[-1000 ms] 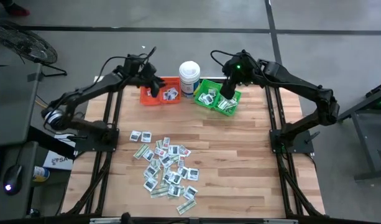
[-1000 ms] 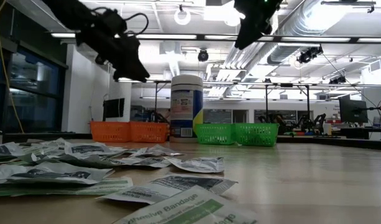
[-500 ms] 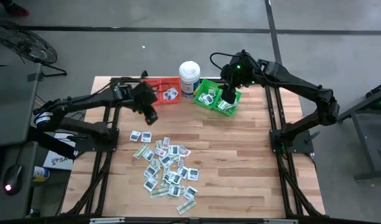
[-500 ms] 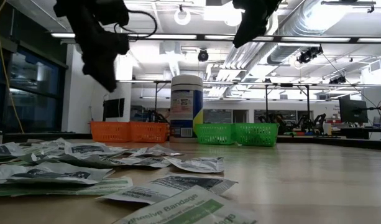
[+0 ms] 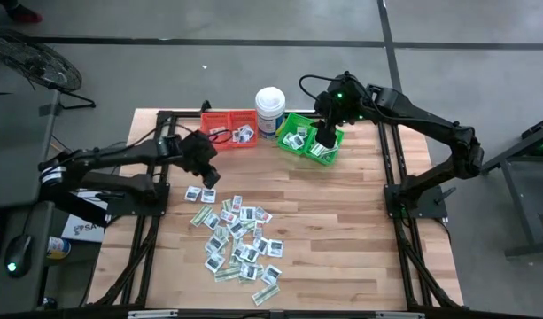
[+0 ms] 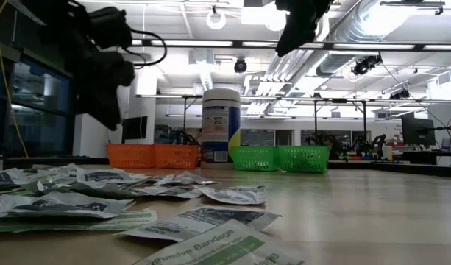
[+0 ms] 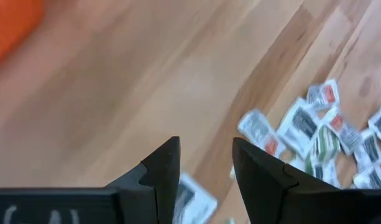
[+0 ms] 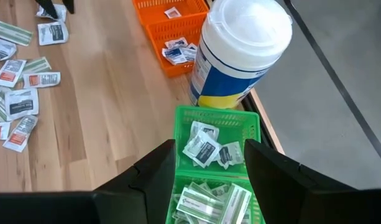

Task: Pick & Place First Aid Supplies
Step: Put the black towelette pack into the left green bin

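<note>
Above the table's left-centre, the left gripper (image 5: 208, 176) hangs over bare wood just beside the upper-left edge of the packet pile; its fingers (image 7: 160, 173) stand spread w/ nothing between them, per the left wrist view. Over the far-right area, the right gripper (image 5: 325, 137) hovers above the green bin (image 5: 296, 121), fingers (image 8: 159, 171) likewise spread and empty. Task items: the first aid supplies (image 5: 237, 237) lie mostly in a loose heap at table centre-front, a mix of square white packets and longer green-and-white strips, some overlapping. Progress, approx.: a few square packets already sit in the orange bin (image 5: 220, 120), and the green bin holds several packets, strips incl., as the right wrist view shows. Bulk of the heap is not yet sorted, so the task reads as early-stage. The white tub (image 5: 269, 105) stands upright between the two bins and is no part of the job. Step in hand, as a judgement: left arm is coming down for its next pick at the pile's far-left edge; right arm is positioned at its bin w/ no load. Remaining work: dozens of picks, each followed by a drop into the matching bin. Caution: packets lie flat and overlap, so a pinch may lift two at once or slip.
</note>
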Robot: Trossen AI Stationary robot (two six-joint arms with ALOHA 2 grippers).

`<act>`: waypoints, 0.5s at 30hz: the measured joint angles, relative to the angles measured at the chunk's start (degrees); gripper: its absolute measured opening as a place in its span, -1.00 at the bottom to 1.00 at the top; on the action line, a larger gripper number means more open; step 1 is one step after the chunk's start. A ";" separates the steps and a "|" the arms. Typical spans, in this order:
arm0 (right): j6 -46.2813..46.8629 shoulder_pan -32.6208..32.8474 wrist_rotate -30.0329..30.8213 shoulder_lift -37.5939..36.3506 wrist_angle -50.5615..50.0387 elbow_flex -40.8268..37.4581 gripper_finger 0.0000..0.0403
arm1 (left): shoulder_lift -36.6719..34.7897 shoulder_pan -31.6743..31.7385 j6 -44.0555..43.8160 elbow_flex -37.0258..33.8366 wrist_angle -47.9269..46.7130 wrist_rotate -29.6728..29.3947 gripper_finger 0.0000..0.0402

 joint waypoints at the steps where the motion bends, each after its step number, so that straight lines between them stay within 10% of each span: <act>1: 0.12 0.00 -0.02 0.00 0.02 0.00 -0.08 | -0.92 -0.07 -0.60 -0.63 -1.04 -0.24 -0.28; 15: 0.13 0.00 0.00 0.00 1.51 0.00 -0.08 | -3.27 -0.11 -13.22 -9.39 -5.21 2.92 -0.28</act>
